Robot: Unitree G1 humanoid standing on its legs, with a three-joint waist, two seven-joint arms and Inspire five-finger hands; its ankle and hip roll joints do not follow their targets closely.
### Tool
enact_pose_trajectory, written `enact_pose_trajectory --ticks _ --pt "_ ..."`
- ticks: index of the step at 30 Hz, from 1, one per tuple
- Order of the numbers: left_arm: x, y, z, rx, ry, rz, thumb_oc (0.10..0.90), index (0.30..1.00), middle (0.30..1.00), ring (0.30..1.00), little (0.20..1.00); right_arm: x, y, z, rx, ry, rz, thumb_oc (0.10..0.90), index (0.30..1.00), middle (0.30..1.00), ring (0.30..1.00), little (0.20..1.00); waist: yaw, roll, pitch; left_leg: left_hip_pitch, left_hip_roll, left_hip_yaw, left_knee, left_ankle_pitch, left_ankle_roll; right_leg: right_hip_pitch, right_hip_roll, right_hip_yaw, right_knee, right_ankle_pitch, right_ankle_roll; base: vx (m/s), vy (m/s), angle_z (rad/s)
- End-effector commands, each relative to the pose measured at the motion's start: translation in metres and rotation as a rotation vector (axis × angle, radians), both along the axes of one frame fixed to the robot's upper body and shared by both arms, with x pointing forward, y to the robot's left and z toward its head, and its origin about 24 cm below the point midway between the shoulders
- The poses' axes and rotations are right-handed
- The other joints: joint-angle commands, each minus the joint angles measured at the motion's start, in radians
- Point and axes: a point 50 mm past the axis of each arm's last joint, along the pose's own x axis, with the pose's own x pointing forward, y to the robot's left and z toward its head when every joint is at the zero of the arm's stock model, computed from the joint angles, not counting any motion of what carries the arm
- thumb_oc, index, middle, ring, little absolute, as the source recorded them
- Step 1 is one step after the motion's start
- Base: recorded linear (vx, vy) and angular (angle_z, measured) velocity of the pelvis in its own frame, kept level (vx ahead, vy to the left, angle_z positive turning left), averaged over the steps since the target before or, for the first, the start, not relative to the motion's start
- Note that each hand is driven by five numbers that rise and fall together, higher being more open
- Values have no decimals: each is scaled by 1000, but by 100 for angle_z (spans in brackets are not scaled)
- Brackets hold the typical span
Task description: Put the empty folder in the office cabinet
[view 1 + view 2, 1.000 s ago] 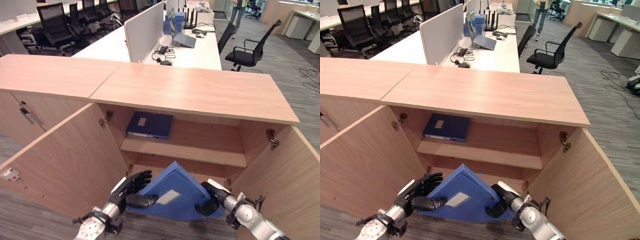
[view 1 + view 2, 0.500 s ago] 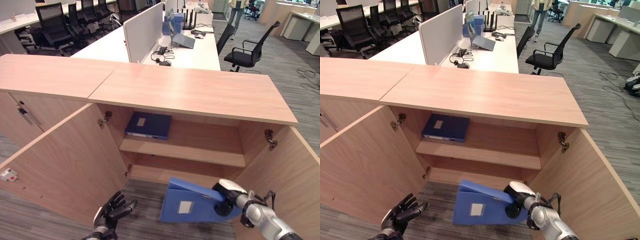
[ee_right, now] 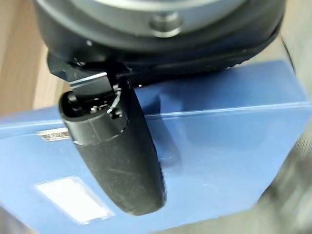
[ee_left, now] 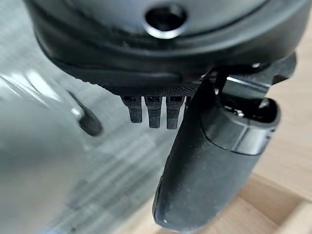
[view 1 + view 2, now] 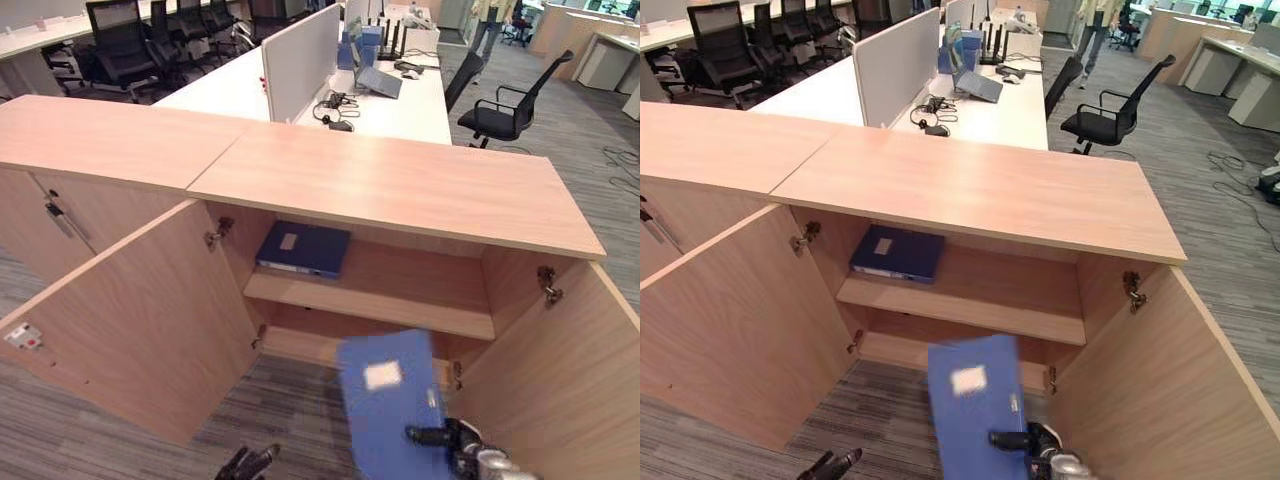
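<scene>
Right hand (image 5: 452,438) low, thumb pressed flat, left hand (image 5: 250,466) low, fingers (image 4: 148,111) straight, empty

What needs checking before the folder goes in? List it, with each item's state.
1. Cabinet doors open: ok. The left door and right door both stand swung out.
2. Blue folder in hand: ok. The right hand has its thumb pressed on the cover, and the folder stands upright in front of the cabinet.
3. Left hand out of the path: ok. It is low, near the left door, holding nothing.
4. Upper shelf has room: ok. A dark blue binder lies at its left; the rest is bare.
5. Lower compartment free: cannot tell, the folder hides much of it.
</scene>
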Motion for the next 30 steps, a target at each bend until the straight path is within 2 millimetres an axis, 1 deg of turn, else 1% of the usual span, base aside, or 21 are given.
enact_pose_trajectory --ticks 1,4,5,6,8,9,11,15,16,18,20,21,22,23,24,25,26,27,28,29,30 --pt "26 -7 4 -18 -71 23 800 900 900 900 900 56 7 34 226 -293 -370 400 300 300 300 300 4 -7 -43 -8 -11 -15 -5 -91 -16 -5 -77 -18 10 5 95 5 99 -6" --pt "22 -10 2 -27 -52 21 800 900 900 900 900 60 24 41 350 -336 -459 400 300 300 300 300 0 -1 -41 -7 -15 -5 -5 -95 -15 -7 -81 -14 14 8 97 -5 57 -6" --pt "22 -10 2 -27 -52 21 800 900 900 900 900 59 24 41 350 -336 -459 400 300 300 300 300 0 -1 -41 -7 -15 -5 -5 -95 -15 -7 -81 -13 14 8 97 -15 74 -9" --pt "22 -13 3 -34 -58 10 800 900 900 900 900 65 34 48 407 -364 -489 400 300 300 300 300 0 1 -38 -8 -17 1 -5 -97 -12 -17 -87 -10 23 12 101 -19 71 -9" --pt "25 -14 6 -34 -66 0 800 900 900 900 900 75 40 56 436 -388 -532 400 300 300 300 300 5 4 -29 -14 -21 7 -5 -96 -7 -36 -95 0 44 14 107 -34 90 -10" --pt "25 -14 6 -34 -66 0 800 900 900 900 900 75 40 56 436 -388 -532 400 300 300 300 300 6 3 -29 -15 -21 8 -5 -96 -6 -37 -95 1 45 14 107 -43 100 -18" --pt "28 -14 9 -24 -76 -12 800 900 900 900 900 87 46 64 456 -394 -580 400 300 300 300 300 15 10 -13 -22 -28 12 -5 -96 5 -69 -109 6 104 2 116 -42 106 -15" --pt "26 -12 12 -11 -79 -30 800 900 900 900 900 104 50 79 471 -438 -576 400 300 300 300 300 23 27 20 -22 -41 11 -5 -101 26 -133 -141 7 251 -23 129 -30 127 -5" --pt "21 -11 12 -7 -72 -42 800 900 900 900 900 112 52 85 474 -463 -555 400 300 300 300 300 31 32 43 -10 -47 14 -5 -108 37 -168 -172 -15 342 -1 136 -10 163 -4" --pt "13 -8 10 2 -48 -47 800 900 900 900 900 120 57 94 477 -499 -516 400 300 300 300 300 46 35 62 0 -44 28 -5 -116 42 -213 -210 -58 431 26 135 2 123 -21" --pt "9 -7 9 4 -41 -52 800 900 900 900 900 126 58 101 482 -526 -507 400 300 300 300 300 56 28 68 3 -46 38 -5 -125 43 -245 -234 -104 444 35 131 31 41 -27" --pt "8 -6 10 5 -47 -54 800 900 900 900 900 134 56 110 489 -563 -508 400 300 300 300 300 57 30 84 1 -47 41 -5 -123 42 -287 -210 -116 401 34 122 34 -4 -28" --pt "8 -6 10 5 -47 -55 800 900 900 900 900 134 56 110 489 -563 -508 400 300 300 300 300 59 31 86 6 -45 42 -5 -129 41 -285 -209 -115 406 27 121 13 -18 -23" --pt "8 -5 11 2 -51 -56 800 900 900 900 900 139 52 115 484 -585 -513 400 300 300 300 300 54 34 101 6 -49 34 -5 -127 41 -323 -180 -103 381 36 120 51 -35 5" --pt "8 -6 10 -3 -51 -69 800 900 900 900 900 145 48 122 486 -618 -532 400 300 300 300 300 44 34 119 9 -60 22 -5 -130 40 -386 -130 -82 307 80 124 27 -28 9" --pt "8 -6 10 -3 -52 -69 800 900 900 900 900 145 48 122 486 -618 -532 400 300 300 300 300 43 33 118 5 -62 22 -5 -126 40 -388 -131 -82 302 87 123 70 -36 8" --pt "11 -5 11 3 -61 -78 800 900 900 900 900 148 46 126 488 -634 -541 400 300 300 300 300 35 33 130 12 -69 11 -5 -131 39 -420 -114 -75 254 117 131 132 -54 25" --pt "15 -3 13 12 -77 -91 800 900 900 900 900 152 41 132 489 -661 -561 400 300 300 300 300 21 27 141 18 -82 -14 -5 -137 36 -445 -91 -75 163 163 142 207 -83 37" --pt "17 -2 14 20 -87 -101 800 900 900 900 900 154 38 136 490 -681 -568 400 300 300 300 300 16 28 145 23 -83 -27 -5 -147 34 -455 -78 -64 143 169 145 217 -97 54" --pt "20 -1 15 23 -94 -98 800 900 900 900 900 156 36 140 493 -703 -573 400 300 300 300 300 12 27 146 21 -88 -42 -5 -149 33 -458 -70 -54 130 174 144 225 -109 66" --pt "21 -1 15 28 -101 -101 800 900 900 900 900 158 26 145 473 -739 -594 400 300 300 300 300 7 19 129 9 -104 -63 -5 -166 34 -438 -68 -56 79 193 130 147 -81 76"
